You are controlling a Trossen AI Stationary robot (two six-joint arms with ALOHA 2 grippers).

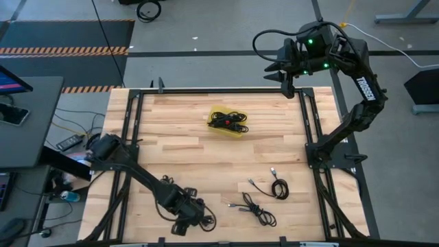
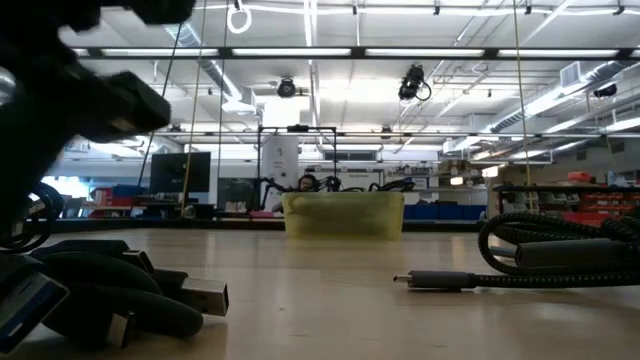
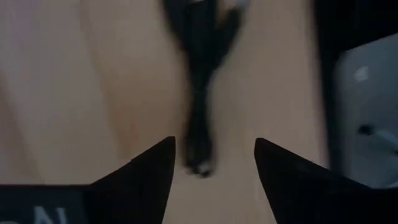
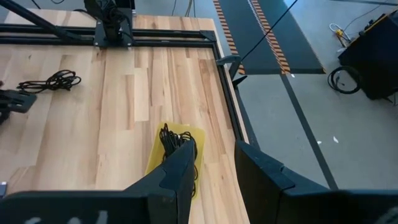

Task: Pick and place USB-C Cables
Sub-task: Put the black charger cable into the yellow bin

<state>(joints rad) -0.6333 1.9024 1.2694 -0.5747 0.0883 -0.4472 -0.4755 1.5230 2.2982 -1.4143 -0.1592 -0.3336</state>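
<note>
In the left wrist view the black cable (image 3: 200, 93) between the left gripper (image 3: 214, 162) fingers is blurred and runs off the picture's edge, so its coil cannot be made out. In the low view the near cable bundle (image 2: 120, 295) is cut off by the edge and partly hidden behind a blurred dark arm (image 2: 60, 90), and the cables inside the yellow tray (image 2: 343, 213) are hidden by its wall. From the right wrist view the right gripper's finger (image 4: 180, 168) covers part of the tray's cables (image 4: 174, 142)
</note>
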